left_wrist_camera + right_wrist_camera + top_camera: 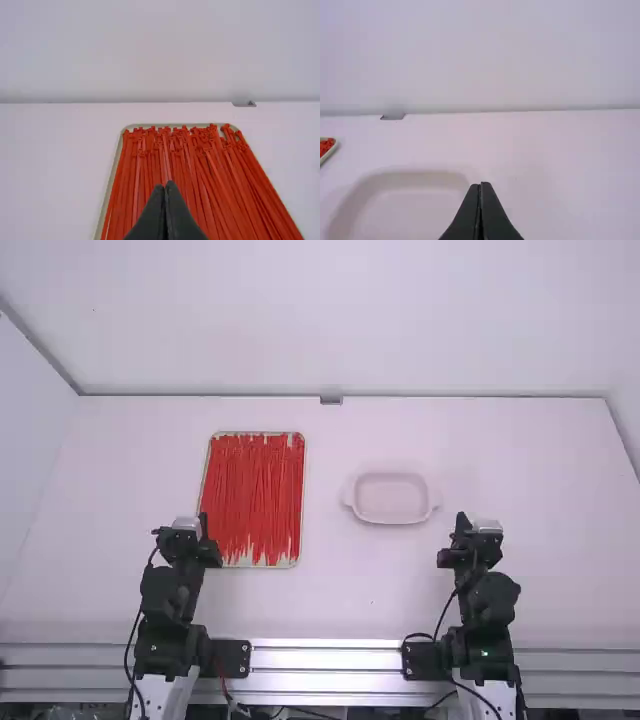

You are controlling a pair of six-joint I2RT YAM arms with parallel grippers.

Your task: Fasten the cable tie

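Observation:
A flat tray point(213, 445) left of the table's middle holds a dense layer of red cable ties point(255, 498), lying lengthwise. In the left wrist view the cable ties point(200, 170) fill the tray point(120, 142) ahead of my left gripper point(165, 186), whose fingers are pressed together with nothing between them. My left gripper point(187, 535) sits by the tray's near left corner. A white handled dish point(391, 498) stands right of the tray. My right gripper point(470, 532) rests near the dish's near right side; in its wrist view the right gripper point(480, 186) is shut and holds nothing, the dish point(380, 200) just beyond.
A small grey bracket point(331, 398) sits at the table's far edge against the wall. Both arms are folded low near the aluminium rail point(320, 655) at the front. Bare white table lies to the right of the dish and left of the tray.

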